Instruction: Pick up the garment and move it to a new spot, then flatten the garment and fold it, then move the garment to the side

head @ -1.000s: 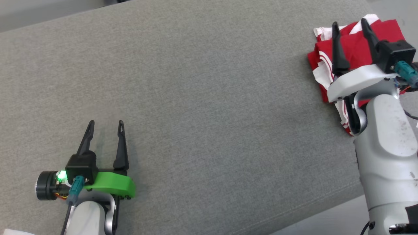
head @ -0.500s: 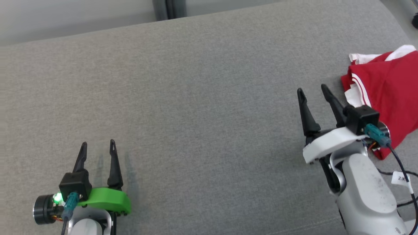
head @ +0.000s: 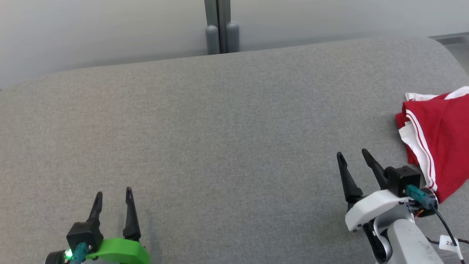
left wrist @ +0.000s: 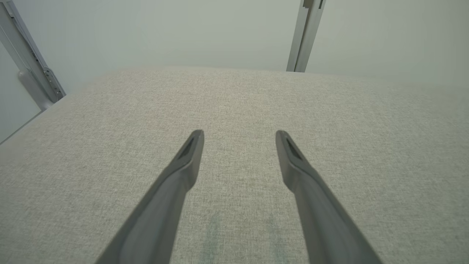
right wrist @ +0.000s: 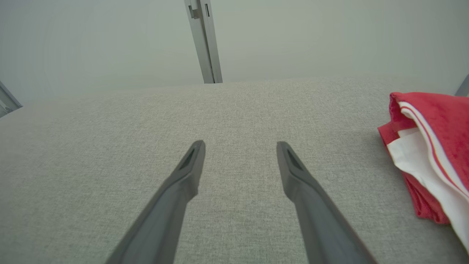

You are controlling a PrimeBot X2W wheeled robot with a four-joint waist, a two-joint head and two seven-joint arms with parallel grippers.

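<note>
The right gripper (head: 352, 152) has come off the shirt (head: 443, 139). A second ago its spread fingers stood over the folded red cloth. Now they stand over bare cushion (head: 220, 128) just to the shirt's left, clear of it and nearer the front edge. The head view has tilted upward, bringing the wall (head: 110, 33) behind the cushion's back edge into sight.

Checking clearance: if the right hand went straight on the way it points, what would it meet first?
Likely nothing near: the right hand points along the grey cushion toward its far edge; the garment lies to its right, out of line.
</note>
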